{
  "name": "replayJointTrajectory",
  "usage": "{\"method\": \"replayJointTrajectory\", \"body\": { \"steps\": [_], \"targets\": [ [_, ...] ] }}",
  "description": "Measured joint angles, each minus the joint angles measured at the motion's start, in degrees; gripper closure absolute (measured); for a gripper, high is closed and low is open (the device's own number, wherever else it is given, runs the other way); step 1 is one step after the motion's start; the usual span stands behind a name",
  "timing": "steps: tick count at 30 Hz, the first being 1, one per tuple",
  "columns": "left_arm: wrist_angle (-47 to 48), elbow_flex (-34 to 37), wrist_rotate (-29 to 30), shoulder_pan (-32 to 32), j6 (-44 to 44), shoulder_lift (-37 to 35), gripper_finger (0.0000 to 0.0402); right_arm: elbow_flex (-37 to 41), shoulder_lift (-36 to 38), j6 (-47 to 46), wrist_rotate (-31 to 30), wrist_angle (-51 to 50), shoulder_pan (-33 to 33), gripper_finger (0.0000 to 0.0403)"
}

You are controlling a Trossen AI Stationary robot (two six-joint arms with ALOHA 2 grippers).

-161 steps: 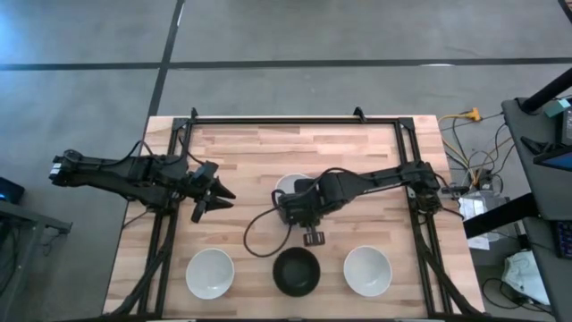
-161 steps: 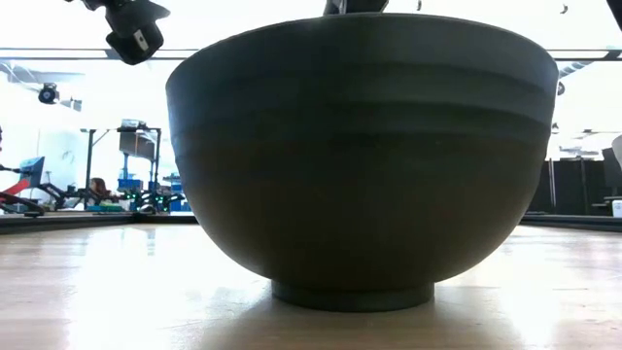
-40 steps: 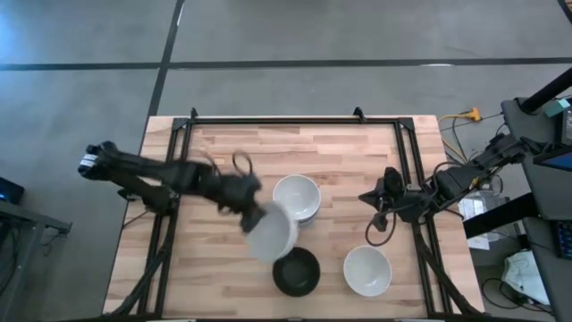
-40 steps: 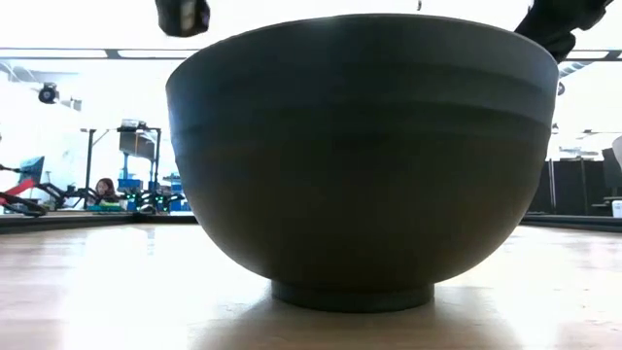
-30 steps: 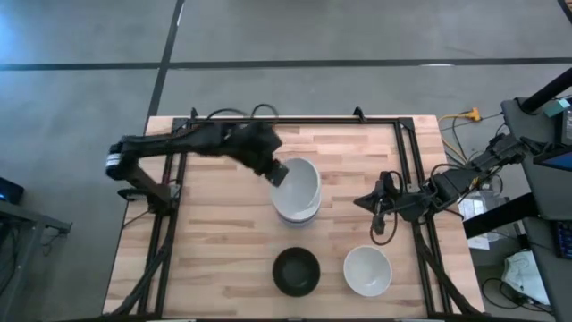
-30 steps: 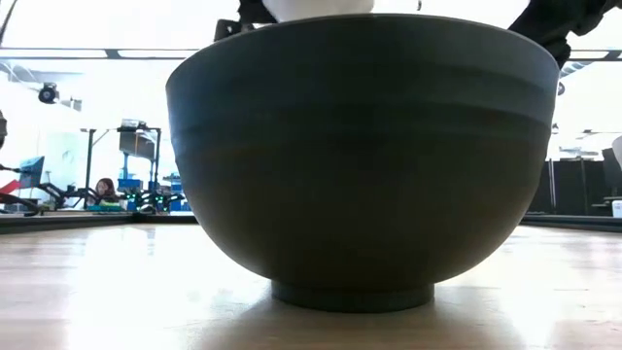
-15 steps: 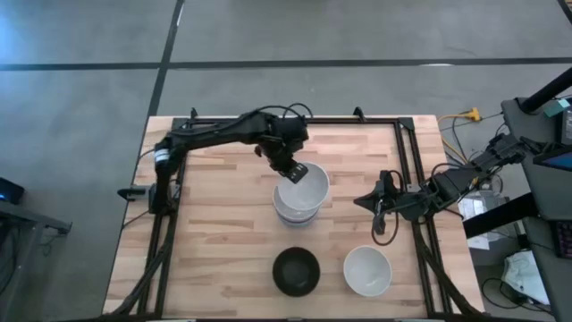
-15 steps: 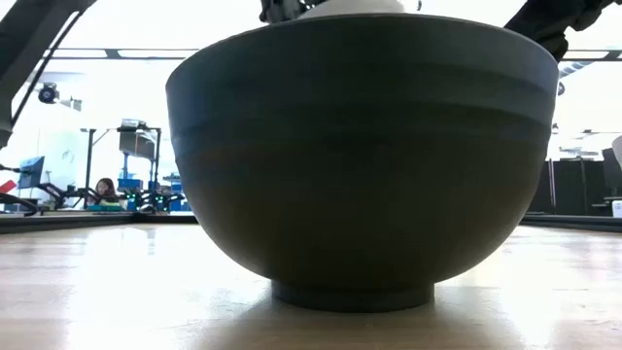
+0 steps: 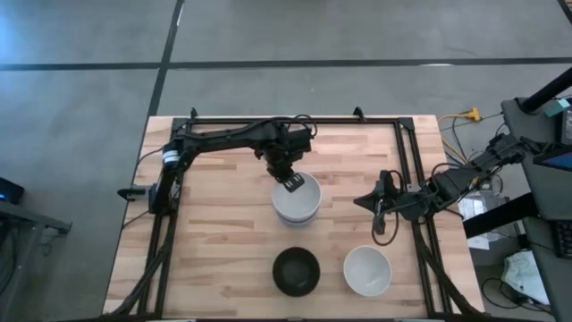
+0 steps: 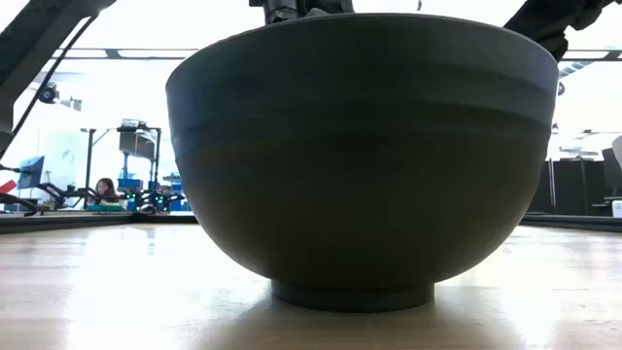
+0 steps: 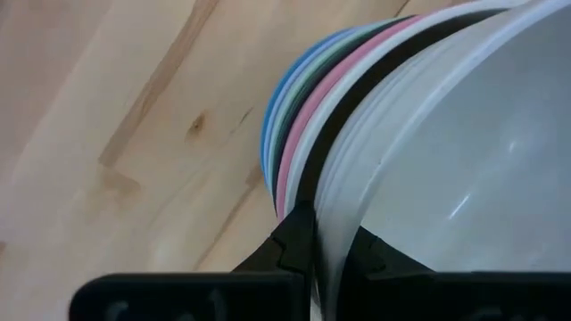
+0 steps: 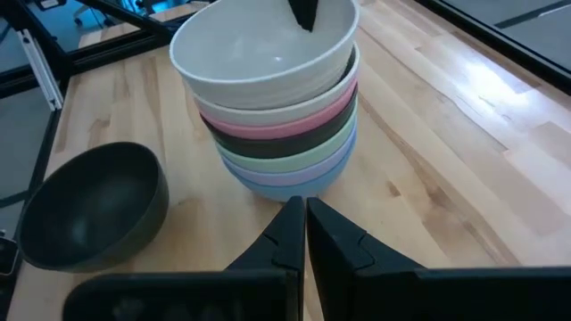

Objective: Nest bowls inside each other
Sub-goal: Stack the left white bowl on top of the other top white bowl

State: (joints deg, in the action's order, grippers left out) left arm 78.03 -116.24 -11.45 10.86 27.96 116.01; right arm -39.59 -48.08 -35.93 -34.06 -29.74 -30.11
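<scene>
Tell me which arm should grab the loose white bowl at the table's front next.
Right. Its end effector hangs free just behind the smooth round white bowl, while the left end effector grips the stack's top white bowl.

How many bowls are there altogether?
9. Seven are nested in the stack mid-table, whose top bowl the left gripper holds by its rim; a black bowl and a white bowl sit alone.

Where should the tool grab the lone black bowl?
Probably on the rim of the black bowl, coming straight down, one finger inside and one outside. It stands upright with its mouth open, and its smooth round sides offer no other edge. The side away from the white bowl leaves more room.
</scene>
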Motion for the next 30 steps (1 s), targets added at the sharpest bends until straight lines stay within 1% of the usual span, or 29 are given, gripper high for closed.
{"method": "replayJointTrajectory", "body": {
  "steps": [2, 4, 7, 12, 15, 17, 20, 23, 25, 27, 29, 30],
  "targets": [
    [-0.17, -0.11, 0.09, -0.11, -2.6, 0.0, 0.0399, 0.0, -0.01, -0.01, 0.0, 0.01, 0.0, 0.0394],
    [-0.69, -0.11, 0.12, -0.16, -4.29, -0.09, 0.0388, 0.0, -0.01, -0.01, 0.0, 0.01, 0.0, 0.0394],
    [-1.38, -0.11, 0.15, -0.16, -4.89, -0.69, 0.0354, 0.0, -0.01, -0.42, 0.0, 0.03, 0.0, 0.0394],
    [-1.52, -0.18, 0.18, 0.01, -4.87, -1.63, 0.028, 0.0, -0.01, -1.5, 0.02, 0.2, 0.0, 0.0394],
    [-1.52, -0.18, 1.49, 0.17, -4.93, -2.75, 0.0244, 0.0, -0.01, -1.52, 0.02, 0.45, 0.0, 0.0394],
    [-1.5, -0.18, 2.57, 0.33, -4.93, -3.43, 0.0227, 0.0, -0.01, -1.52, 0.02, 0.54, 0.0, 0.0394],
    [-1.5, -0.18, 5.02, 0.41, -4.96, -4.57, 0.0215, 0.0, -0.01, -1.54, 0.03, 1.51, 0.0, 0.0394],
    [-1.58, -0.18, 5.9, 0.41, -6.93, -6.15, 0.0215, 0.0, 0.0, -1.54, 0.02, 2.94, 0.0, 0.0394],
    [-2.24, -0.15, 4.44, 0.41, -8.39, -6.95, 0.0229, 0.0, -0.01, -1.54, 0.02, 3.91, 0.0, 0.0394],
    [-2.99, 0.12, 1.63, 0.86, -9.55, -7.55, 0.026, 0.0, -0.01, -1.54, 0.02, 4.42, 0.0, 0.0394],
    [-4.01, 0.55, -0.86, 1.4, -10.44, -8.04, 0.0307, -0.02, -0.01, -1.55, 0.02, 5.03, 0.0, 0.0394],
    [-4.38, 0.77, -1.67, 1.69, -10.83, -8.19, 0.0337, 0.0, -0.01, -1.56, 0.02, 5.12, 0.0, 0.0394]
  ]
}}
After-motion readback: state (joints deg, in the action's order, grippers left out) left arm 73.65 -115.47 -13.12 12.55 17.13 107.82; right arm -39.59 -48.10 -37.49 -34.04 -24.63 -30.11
